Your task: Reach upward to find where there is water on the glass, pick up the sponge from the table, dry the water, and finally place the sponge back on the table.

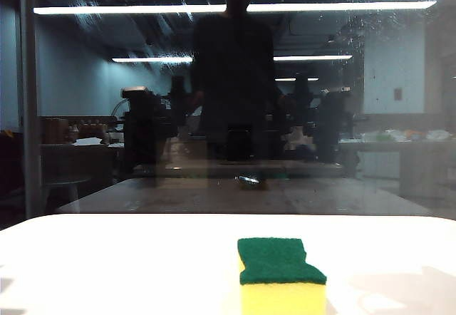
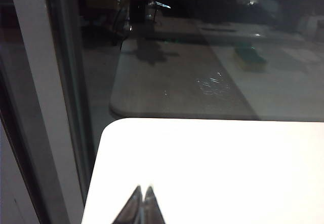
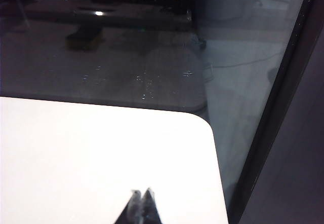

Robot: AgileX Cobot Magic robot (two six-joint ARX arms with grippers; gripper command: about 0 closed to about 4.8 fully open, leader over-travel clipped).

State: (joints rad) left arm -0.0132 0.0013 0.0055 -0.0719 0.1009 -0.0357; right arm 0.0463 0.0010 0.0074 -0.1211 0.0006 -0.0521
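With the sponge lying untouched on the table below the glass, left gripper and right gripper hover low, jaws pinched shut (nothing held), probably parked before searching upward for water.

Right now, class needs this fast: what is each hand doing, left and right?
Left hand: closed, holding nothing, above the table.
Right hand: closed, holding nothing, above the table.
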